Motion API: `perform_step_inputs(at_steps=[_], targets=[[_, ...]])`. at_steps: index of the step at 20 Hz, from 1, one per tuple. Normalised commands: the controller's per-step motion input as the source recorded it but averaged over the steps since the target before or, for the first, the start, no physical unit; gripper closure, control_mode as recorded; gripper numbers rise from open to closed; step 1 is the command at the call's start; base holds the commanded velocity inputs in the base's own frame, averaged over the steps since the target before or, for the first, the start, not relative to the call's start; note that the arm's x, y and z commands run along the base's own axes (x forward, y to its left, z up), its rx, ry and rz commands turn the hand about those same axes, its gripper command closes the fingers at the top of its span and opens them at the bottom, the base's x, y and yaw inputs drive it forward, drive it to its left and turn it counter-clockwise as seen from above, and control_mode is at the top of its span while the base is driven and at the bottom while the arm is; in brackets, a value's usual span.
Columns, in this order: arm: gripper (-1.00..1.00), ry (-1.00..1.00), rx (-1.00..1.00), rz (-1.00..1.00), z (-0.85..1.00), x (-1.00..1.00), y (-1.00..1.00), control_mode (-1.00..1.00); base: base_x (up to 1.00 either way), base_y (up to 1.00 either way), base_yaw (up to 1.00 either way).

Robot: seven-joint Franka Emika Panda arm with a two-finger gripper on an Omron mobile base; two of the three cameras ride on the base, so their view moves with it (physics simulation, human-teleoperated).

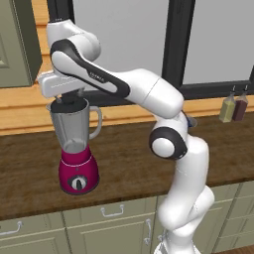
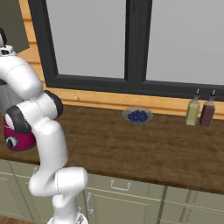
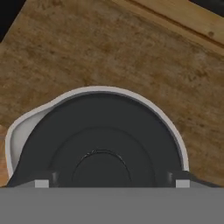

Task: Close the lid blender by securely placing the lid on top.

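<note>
Here, the moment set out in labelled lines.

Setting: a simulated kitchen is showing a wooden counter under a dark-framed window.

Blender: the blender is standing upright near the counter's front, a clear grey jar with a side handle on a magenta base with a black dial.

Lid: the lid, round and black, is sitting inside the jar's pale rim in the hand view, apparently level.

Gripper: the gripper is hanging straight above the jar mouth, its white hand hovering over the rim in the left base view.

Jaws: the two dark tips are standing wide apart at either side of the lid; they appear to be gripping nothing, though whether they are touching the lid's edge is hard to tell.

Progress: the lid is looking placed, so the main step seems done; what is remaining is probably lifting the hand clear and confirming the lid is seated.

Other things: a bowl of blueberries and two bottles are standing well apart by the window.
</note>
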Motion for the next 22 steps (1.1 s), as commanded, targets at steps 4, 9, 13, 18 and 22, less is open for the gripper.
perform_step_inputs(at_steps=[4,9,13,18,22], targets=[[-1.0,-0.12,0.06,0.1,0.04,-0.12,-0.06,-1.0,0.0,0.0,0.0],[-1.0,-0.18,0.12,0.18,0.0,-0.19,-0.46,-1.0,0.0,0.0,0.0],[-1.0,-0.16,0.2,0.17,-0.09,-0.39,-0.92,-1.0,0.0,0.0,0.0],[-1.0,-0.12,0.16,0.13,-0.31,-0.35,-1.0,-1.0,0.0,0.0,0.0],[-1.0,-0.06,0.08,0.07,-0.62,-0.24,-1.0,-1.0,0.0,0.0,0.0]])
